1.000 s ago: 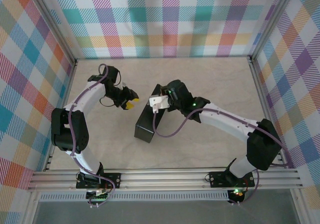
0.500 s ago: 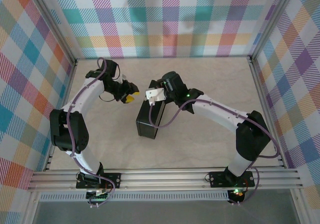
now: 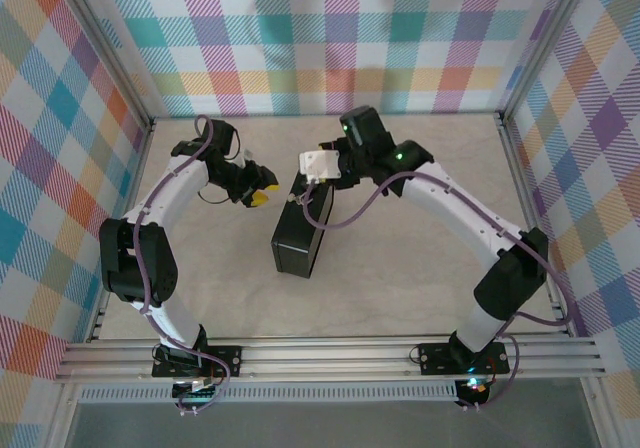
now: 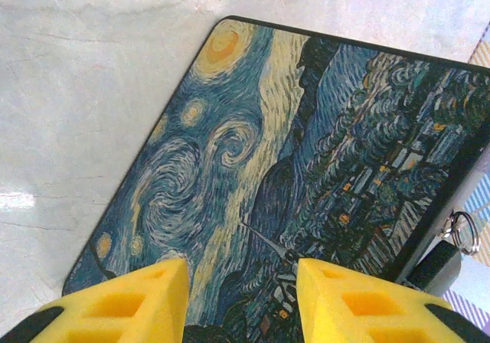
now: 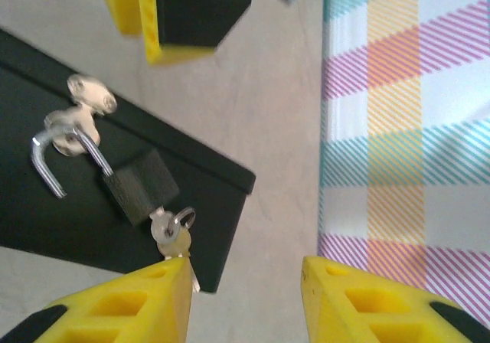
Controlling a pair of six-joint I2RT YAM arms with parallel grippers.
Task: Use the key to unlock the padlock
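Both arms bend inward toward the box (image 4: 253,167), left end effector (image 4: 241,270) and right end effector (image 5: 243,270) parted and empty, the right near the padlock (image 5: 138,186).

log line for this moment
left gripper: jaws open, empty, beside box | right gripper: jaws open, empty, near key | key: at padlock base | padlock: on box, shackle looks open

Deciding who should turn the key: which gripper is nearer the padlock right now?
Right, probably. The right gripper hovers just short of the padlock, one fingertip beside its key. The left gripper faces the box's printed face, padlock off to its side.
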